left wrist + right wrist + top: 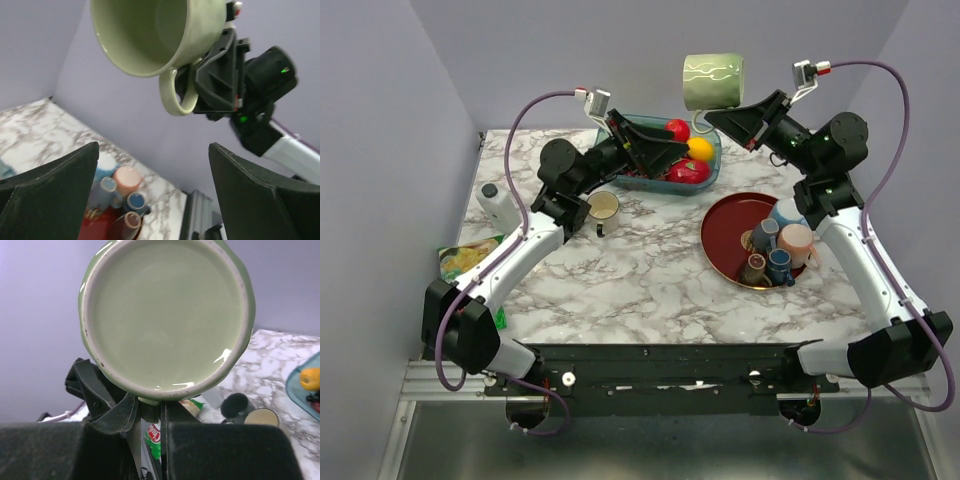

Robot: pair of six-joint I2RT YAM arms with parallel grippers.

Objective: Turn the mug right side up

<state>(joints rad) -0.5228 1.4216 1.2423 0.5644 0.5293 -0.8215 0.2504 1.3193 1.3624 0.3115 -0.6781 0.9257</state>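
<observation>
While the right gripper (150, 412) is closed to a narrow gap on the handle (166, 97) of the green mug (713, 82), the mug hangs in the air above and just beyond the far right corner of the teal tray (717, 165), touching nothing else. Its axis runs roughly level: the open mouth faces the left arm, the pale foot ring of the base faces the right wrist camera, and the handle points down toward the tray. The left gripper (152, 150) hovers over the tray with its jaws spread as wide as they go, holding nothing and aimed up at the mouth. The red plate (725, 205) of small cups lies to the near right of the tray. By its glaze and thick wall the mug is judged ceramic: rigid, fairly heavy for its size, smooth enough to slip, and liable to chip or break if dropped from this height. The handle is the surest place to take hold, since the loop keeps the fingers from sliding off; however, the weight of the body sits to one side of that grip and may swing the mug about the pads. Judged from this pose, roughly a quarter turn that brings the mouth upward remains, followed by setting the base down on a bare stretch of table beside the tray.
</observation>
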